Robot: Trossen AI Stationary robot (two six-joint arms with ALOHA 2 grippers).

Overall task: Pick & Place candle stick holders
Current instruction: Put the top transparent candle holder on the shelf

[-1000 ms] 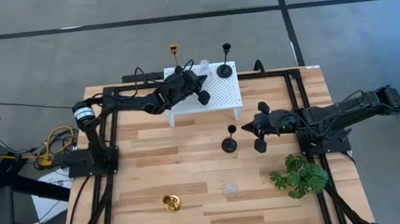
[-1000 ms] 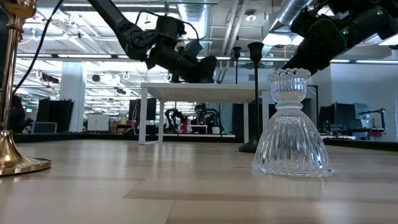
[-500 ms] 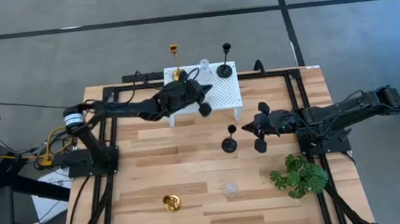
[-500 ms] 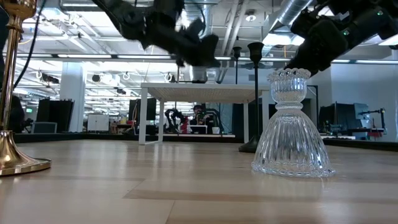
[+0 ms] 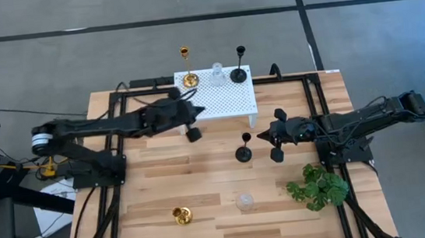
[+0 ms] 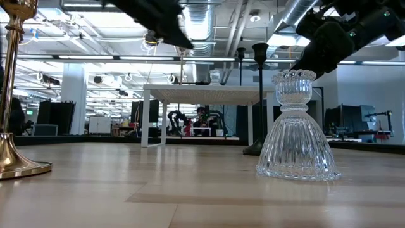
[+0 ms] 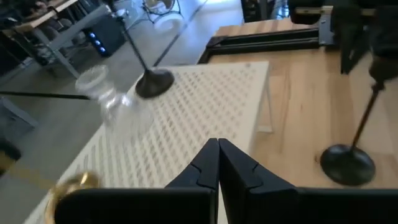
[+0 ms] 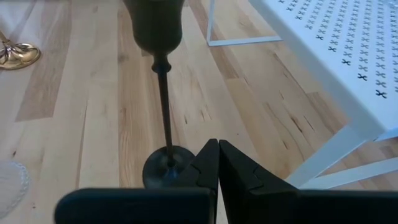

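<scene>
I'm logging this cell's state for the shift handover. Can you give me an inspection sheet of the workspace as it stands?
Surface: wooden table, with a white platform at its far edge.
Job's things: gold holder, glass holder and black holder upright on the platform; tall black holder, tall gold holder and squat glass holder on the table.
Clutter: plant on the table's right side.
Grippers: left gripper shut, empty, beside the platform; right gripper shut, empty, beside the tall black holder.
Cables: yellow cable coiled off the table's left edge.
Surroundings: grey floor with dark lines; a monitor at the left edge.
</scene>
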